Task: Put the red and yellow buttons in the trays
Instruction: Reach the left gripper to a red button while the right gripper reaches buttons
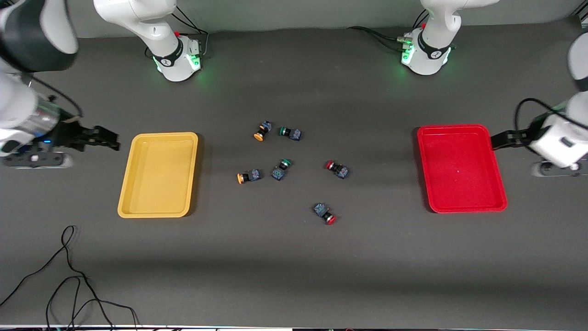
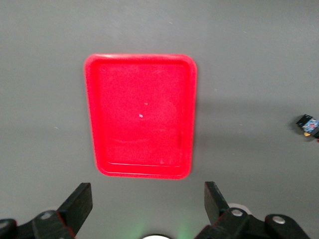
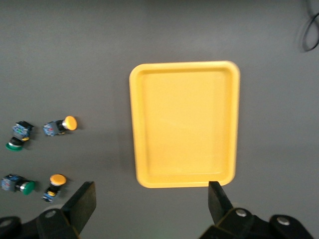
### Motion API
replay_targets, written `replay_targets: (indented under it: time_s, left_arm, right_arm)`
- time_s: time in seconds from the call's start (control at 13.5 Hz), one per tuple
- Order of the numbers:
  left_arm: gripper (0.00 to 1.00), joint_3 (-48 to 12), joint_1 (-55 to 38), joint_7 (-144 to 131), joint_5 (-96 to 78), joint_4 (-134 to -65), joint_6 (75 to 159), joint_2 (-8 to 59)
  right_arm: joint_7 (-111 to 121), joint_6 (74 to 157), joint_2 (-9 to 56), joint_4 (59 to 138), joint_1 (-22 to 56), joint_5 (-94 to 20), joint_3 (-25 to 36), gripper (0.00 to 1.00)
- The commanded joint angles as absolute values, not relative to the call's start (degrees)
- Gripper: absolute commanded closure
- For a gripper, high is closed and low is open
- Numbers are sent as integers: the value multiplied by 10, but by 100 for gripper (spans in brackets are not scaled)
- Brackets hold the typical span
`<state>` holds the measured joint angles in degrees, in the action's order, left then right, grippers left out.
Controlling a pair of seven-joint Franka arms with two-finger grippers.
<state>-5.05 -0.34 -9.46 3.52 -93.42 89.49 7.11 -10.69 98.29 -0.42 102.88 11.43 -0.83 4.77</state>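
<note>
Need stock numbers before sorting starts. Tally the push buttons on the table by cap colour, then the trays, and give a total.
Red-capped buttons: 2
Orange-yellow-capped buttons: 2
Green-capped buttons: 2
Trays: 2, yellow tray and red tray, both holding nothing
Total: 8 things, 6 buttons and 2 trays
</note>
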Motion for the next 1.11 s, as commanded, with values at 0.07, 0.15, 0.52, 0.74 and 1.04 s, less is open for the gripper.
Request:
replay_targets:
  time_s: [0.07, 0.15, 0.52, 0.74, 1.04]
  left_arm:
    - [0, -48, -113, -294, 28, -937, 946, 134]
    - [0, -49, -139, -377, 24, -935, 965, 160]
    - [0, -49, -218, -689, -53, -937, 1079, 282]
    - [0, -48, -270, -812, -50, -939, 1141, 334]
    - [0, -48, -308, -904, -30, -940, 1198, 393]
  right_arm:
    - [-311, 1076, -73, 1166, 234, -14, 51, 0]
    - [-369, 1098, -76, 1187, 267, -14, 51, 0]
    - [-659, 1201, -72, 1262, 458, -13, 51, 0]
    - [-759, 1202, -77, 1285, 518, -13, 51, 0]
    - [-813, 1249, -82, 1333, 548, -13, 52, 0]
